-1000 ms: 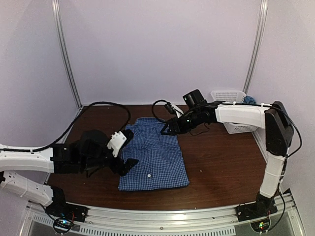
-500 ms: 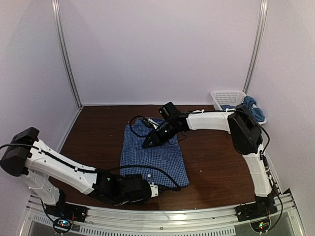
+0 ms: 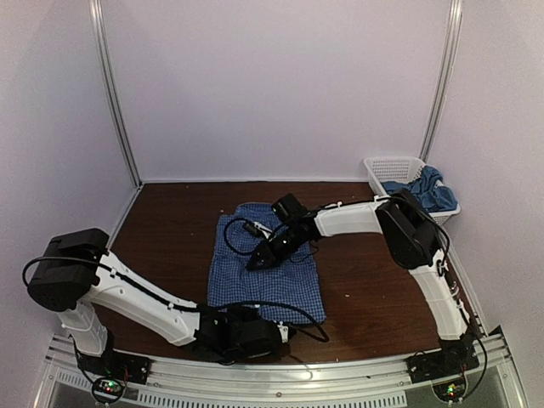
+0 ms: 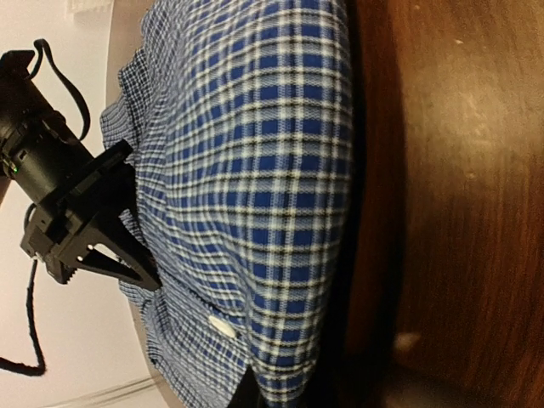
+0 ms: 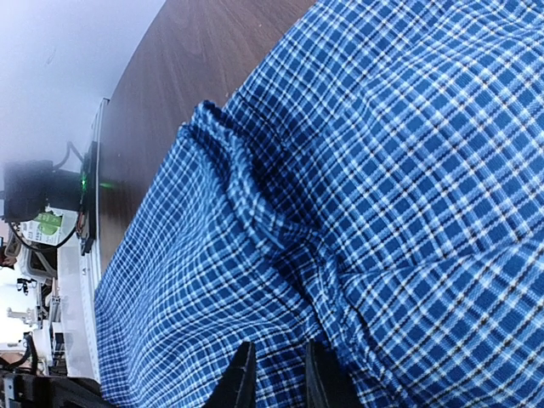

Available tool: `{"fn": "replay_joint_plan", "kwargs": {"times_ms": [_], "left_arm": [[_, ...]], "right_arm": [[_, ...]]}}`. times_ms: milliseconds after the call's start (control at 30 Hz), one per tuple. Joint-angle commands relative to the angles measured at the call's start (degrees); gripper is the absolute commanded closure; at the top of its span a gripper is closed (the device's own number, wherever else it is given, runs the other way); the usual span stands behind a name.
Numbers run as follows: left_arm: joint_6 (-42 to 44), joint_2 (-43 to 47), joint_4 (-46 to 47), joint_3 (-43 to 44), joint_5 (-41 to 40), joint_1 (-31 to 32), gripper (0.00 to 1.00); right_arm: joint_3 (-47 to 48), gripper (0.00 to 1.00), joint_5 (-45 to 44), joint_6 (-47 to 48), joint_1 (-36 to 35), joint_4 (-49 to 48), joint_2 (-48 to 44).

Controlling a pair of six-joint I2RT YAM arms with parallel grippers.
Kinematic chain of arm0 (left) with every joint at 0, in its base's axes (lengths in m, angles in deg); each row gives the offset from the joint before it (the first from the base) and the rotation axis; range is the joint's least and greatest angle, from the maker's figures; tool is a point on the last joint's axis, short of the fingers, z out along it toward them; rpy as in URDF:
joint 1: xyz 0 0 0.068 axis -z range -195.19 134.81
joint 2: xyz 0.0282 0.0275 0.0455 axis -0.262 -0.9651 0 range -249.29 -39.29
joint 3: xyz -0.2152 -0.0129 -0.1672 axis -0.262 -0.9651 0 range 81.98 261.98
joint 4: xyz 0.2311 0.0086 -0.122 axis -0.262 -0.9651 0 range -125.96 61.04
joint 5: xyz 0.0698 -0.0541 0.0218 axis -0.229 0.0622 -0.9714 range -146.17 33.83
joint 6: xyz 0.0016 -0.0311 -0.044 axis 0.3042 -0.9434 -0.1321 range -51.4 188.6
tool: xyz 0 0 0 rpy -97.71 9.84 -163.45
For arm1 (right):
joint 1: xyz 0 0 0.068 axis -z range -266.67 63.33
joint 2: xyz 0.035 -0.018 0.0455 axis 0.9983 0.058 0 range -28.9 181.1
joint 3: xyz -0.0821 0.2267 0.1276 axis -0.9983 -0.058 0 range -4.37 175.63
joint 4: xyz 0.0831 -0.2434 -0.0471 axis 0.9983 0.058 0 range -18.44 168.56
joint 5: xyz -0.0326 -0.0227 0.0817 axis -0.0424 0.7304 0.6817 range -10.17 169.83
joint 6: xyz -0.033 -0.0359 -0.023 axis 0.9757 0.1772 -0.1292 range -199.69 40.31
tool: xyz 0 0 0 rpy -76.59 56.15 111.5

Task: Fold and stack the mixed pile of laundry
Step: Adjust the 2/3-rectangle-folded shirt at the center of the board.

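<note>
Step in hand: the fold of the checked shirt (image 3: 246, 285), at the moment of taking hold; the teal t-shirt (image 3: 429, 189) is not yet begun.
Checked shirt: it lies spread flat in the middle of the tabletop (image 3: 374, 280), its long sides running from far to near and its near hem close to the near edge.
Teal t-shirt: bunched in the white basket (image 3: 382, 161) at the far right corner, partly draped over the rim, well apart from the shirt.
Right gripper (image 3: 255, 259): down on the far half of the shirt. In the wrist view its fingers (image 5: 240, 378) stand close together, and a raised ridge of checked cloth runs into the narrow gap between them, so they look pinched on a fold.
Left gripper (image 3: 276, 330): low at the shirt's near hem, close to the middle of that edge. Its wrist view shows the hem close up but hardly any of its own fingers; I cannot tell whether they are spread or pressed on the cloth.
Progress: early, with one garment flat but not folded, the other in the basket, and no stack.
Next move calls for: both grips to be firm on cloth only, then a lift clear of the wood and an even carry, so the fold lands square and the lower layer does not drag.
</note>
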Motion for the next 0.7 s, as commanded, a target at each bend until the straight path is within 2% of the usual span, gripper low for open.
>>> {"fn": "replay_joint_plan", "kwargs": {"times_ms": [0,33,200,300,400,467,567,667], "left_arm": [[0.5,8.0,-6.1,2.2,5.6,1.3,0.97],[0.2,9.9,-8.4,2.7,8.0,1.8,1.00],[-2.9,15.7,-17.7,3.7,19.7,3.1,1.00],[-3.9,15.3,-18.0,2.3,22.4,3.4,0.82],[-6.2,11.7,-17.8,2.6,25.8,3.8,0.55],[-9.1,11.5,-16.4,2.7,28.9,3.7,0.50],[-15.8,17.5,-12.5,2.0,31.3,2.6,0.46],[-27.5,25.0,-8.4,0.4,33.2,-4.2,0.43]], "right_arm": [[-8.2,0.79,-3.6,-0.2,-0.2,0.8,-2.1],[-10.3,0.79,-3.7,-0.6,-0.3,-0.1,-3.6],[-19.7,0.75,-3.5,-3.5,-1.7,-4.8,-12.4],[-19.8,0.65,-5.6,-4.7,-1.1,-4.1,-16.0],[-17.0,0.54,-7.0,-6.1,0.8,-2.2,-18.4],[-16.6,0.53,-8.2,-6.5,1.7,-0.3,-20.3],[-20.5,0.53,-9.6,-7.9,2.6,0.0,-24.7],[-28.4,0.55,-11.1,-10.4,3.1,-2.2,-30.5]]}}
